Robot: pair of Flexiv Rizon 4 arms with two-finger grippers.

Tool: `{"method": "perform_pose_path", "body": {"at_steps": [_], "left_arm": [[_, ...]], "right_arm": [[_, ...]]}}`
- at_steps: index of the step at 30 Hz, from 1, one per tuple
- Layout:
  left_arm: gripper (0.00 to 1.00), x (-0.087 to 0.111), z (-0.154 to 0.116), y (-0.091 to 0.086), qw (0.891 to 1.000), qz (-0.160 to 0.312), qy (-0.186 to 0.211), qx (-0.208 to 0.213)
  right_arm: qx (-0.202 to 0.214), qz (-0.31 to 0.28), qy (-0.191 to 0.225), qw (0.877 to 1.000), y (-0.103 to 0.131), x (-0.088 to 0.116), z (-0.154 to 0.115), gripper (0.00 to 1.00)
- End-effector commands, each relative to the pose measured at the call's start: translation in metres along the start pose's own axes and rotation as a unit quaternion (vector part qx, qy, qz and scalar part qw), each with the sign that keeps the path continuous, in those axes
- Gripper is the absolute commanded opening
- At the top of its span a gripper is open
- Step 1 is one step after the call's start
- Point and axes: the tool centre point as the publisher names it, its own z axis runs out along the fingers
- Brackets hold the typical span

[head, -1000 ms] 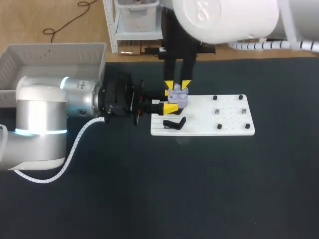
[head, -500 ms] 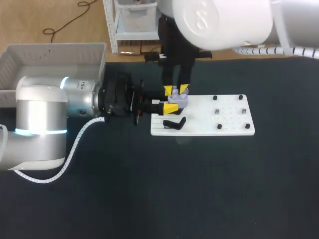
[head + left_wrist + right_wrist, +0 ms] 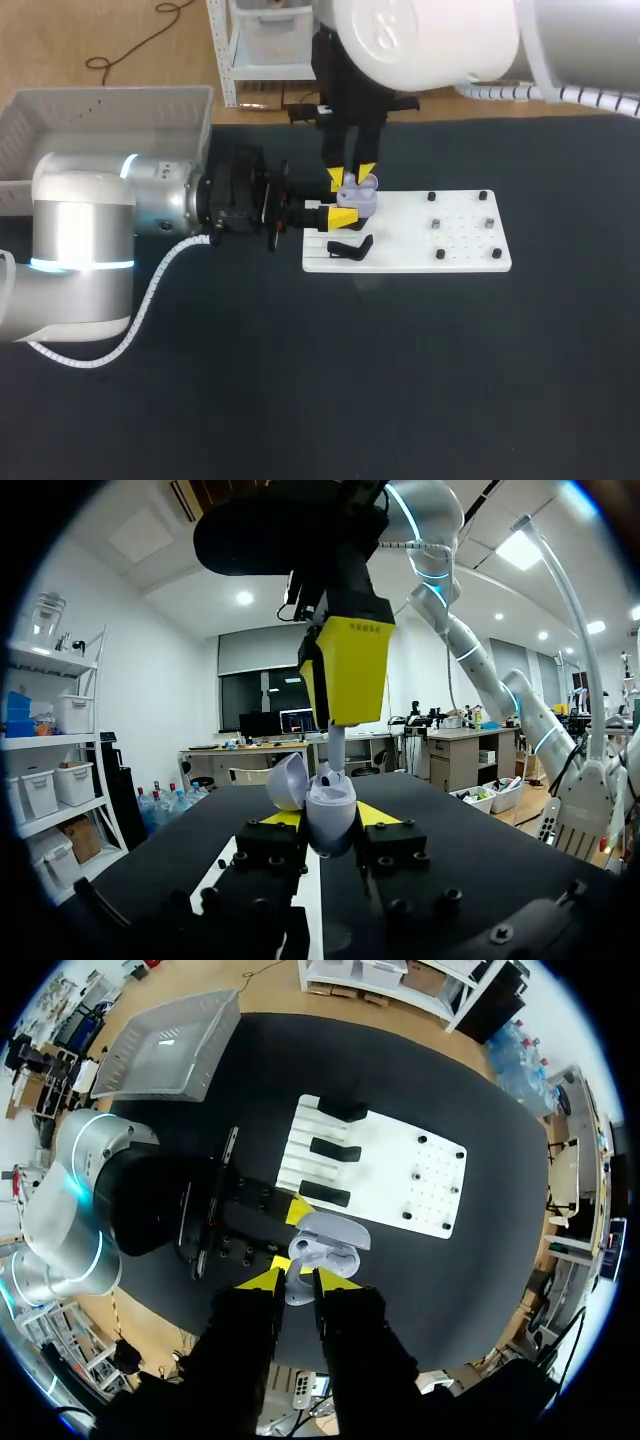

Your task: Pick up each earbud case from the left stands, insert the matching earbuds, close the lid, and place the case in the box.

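Earbud case: gripped from both sides between the left gripper's yellow tips, directly below the right gripper's tips.
Earbud: a thin white stem is pinched between the right gripper's narrowly set fingers, and its lower end is seated in the case.
Left arm: laid level over the table, with its fingers pointing across at the case.
Right arm: brought over from the far side, with its fingers pointed straight down onto the case.
Case look: pale lavender, rounded, held upright; the lid is swung open to one side of the left gripper's fingers.
White board: lying under and beyond both sets of fingers, with small black pegs at its far half.
Stand: a black one is seen on the board, just beside the left gripper's nearer finger.
Box: grey, well behind the left gripper, beside that arm.
Left wrist view only: the stem and the open lid are shown side-on.
Right wrist view only: three black stands in a row on the board, ahead of the fingers, and the case's inside from above.
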Motion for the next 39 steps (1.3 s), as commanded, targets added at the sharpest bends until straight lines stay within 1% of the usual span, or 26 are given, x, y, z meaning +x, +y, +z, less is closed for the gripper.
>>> {"method": "perform_pose_path", "body": {"at_steps": [1,8,19,39], "left_arm": [[0.0,0.0,0.0,-0.001,1.0,0.001,0.0,-0.002],[0.0,0.0,0.0,-0.001,1.0,0.001,0.0,-0.002],[0.0,0.0,0.0,-0.001,1.0,0.001,0.0,-0.002],[0.0,0.0,0.0,-0.001,1.0,0.001,0.0,-0.002]], "right_arm": [[0.003,-0.006,0.006,1.0,0.0,-0.005,0.001,0.0],[0.01,-0.011,0.006,1.0,-0.003,-0.007,0.001,0.0],[0.013,-0.019,0.015,1.0,-0.002,-0.004,0.005,0.0],[0.011,-0.012,0.021,1.0,-0.003,-0.003,0.014,0.0]]}}
